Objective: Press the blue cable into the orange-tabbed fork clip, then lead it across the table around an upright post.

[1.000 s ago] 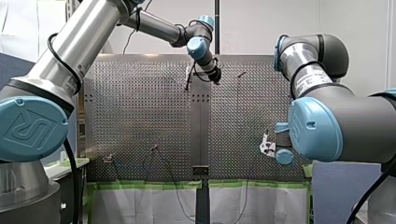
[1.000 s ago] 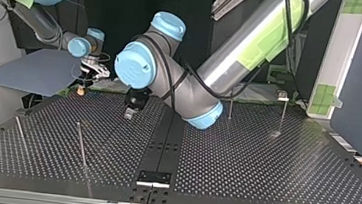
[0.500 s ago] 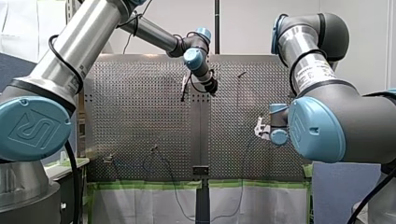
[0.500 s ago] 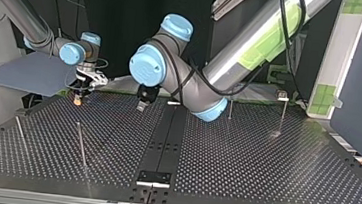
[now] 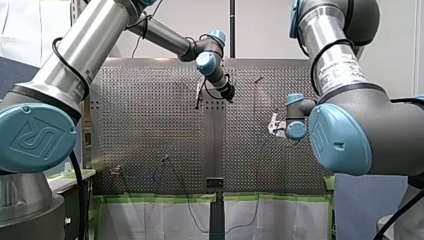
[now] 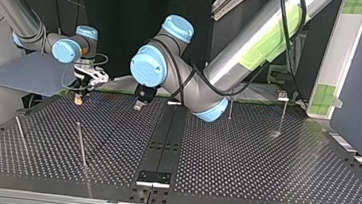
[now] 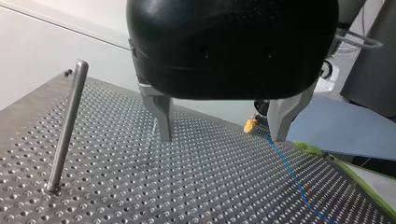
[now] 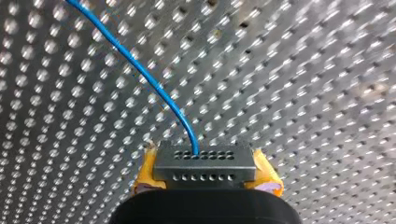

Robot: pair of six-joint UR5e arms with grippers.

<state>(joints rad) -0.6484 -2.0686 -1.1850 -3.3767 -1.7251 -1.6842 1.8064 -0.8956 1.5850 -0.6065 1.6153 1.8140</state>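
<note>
**Right arm carried the blue cable out over the table while the left gripper waited open**

Over the last second your right gripper [image 8: 205, 161] moved up the front view, away from the edge nearest the arms and out across the perforated table [image 6: 263, 170]. In the top view it came slightly toward the camera. Your left gripper [image 7: 220, 135] shifted a little at first, then kept almost the same place above the table's middle.

The right gripper was closed on the blue cable [image 8: 154, 88]. The cable ran out from between its yellow pads [image 8: 144, 172] and curved away ahead of it, over the holes. The left gripper's fingers stood wide apart with nothing between them.

In the left wrist view the cable trailed along the table past one finger of the left gripper. An upright post [image 7: 65, 130] stood on the gripper's other side, well apart from the cable. The cable had not yet gone round that post.

You would read this travel as the leading stage getting under way, with the right arm doing the work.

No tray, bin or box showed. The only thing meant to hold anything was the fork clip. A small fixture [image 5: 116, 170] at the front view's lower left, where the blue line began, could have been it. It was too small to show an orange tab, or whether the cable sat in it.
</note>
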